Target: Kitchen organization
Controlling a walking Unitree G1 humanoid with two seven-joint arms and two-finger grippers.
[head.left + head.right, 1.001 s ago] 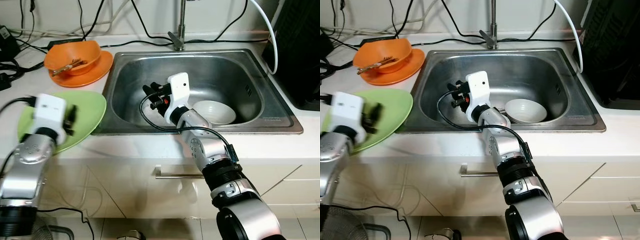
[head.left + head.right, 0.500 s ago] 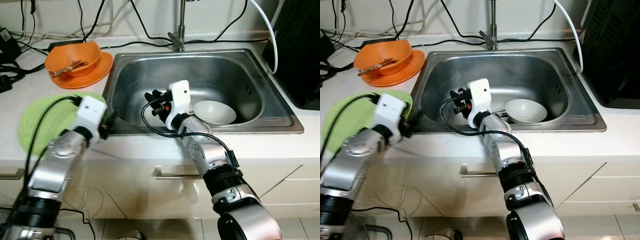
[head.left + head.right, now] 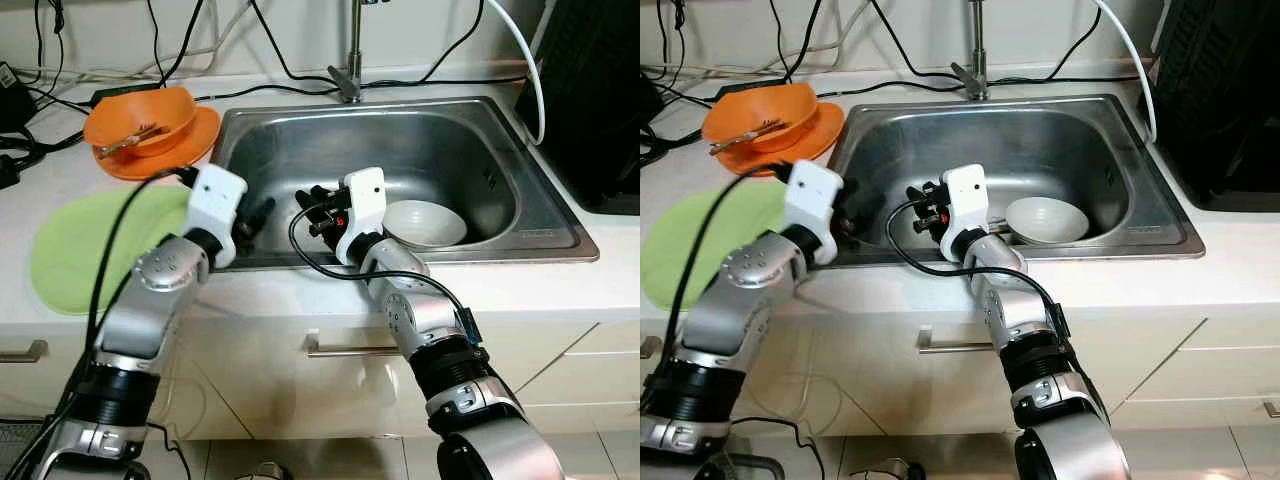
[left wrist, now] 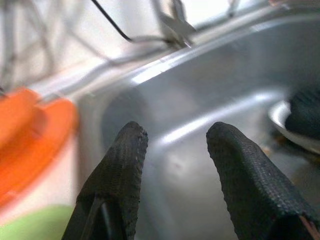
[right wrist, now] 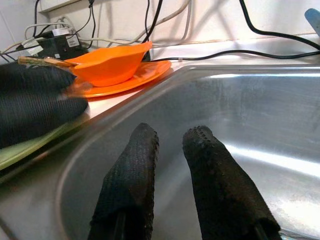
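A green plate (image 3: 90, 250) lies flat on the white counter at the left. Behind it an orange bowl (image 3: 145, 115) holding utensils sits on an orange plate (image 3: 190, 140). A white bowl (image 3: 425, 222) rests in the steel sink (image 3: 400, 140) at its front right. My left gripper (image 3: 255, 218) hovers over the sink's front left corner, open and empty, with its fingers (image 4: 125, 160) well apart. My right gripper (image 3: 315, 205) is inside the sink just left of the white bowl, with a narrow gap between its fingers (image 5: 135, 170) and nothing held.
A faucet (image 3: 350, 60) stands behind the sink. Black cables (image 3: 60, 60) and a power strip run along the back wall. A black appliance (image 3: 590, 100) sits on the counter to the right. Cabinet fronts with a handle (image 3: 345, 348) lie below the counter's edge.
My left arm has swung right from over the green plate to the sink's front left corner. The plate stays on the counter. My right gripper has barely moved.
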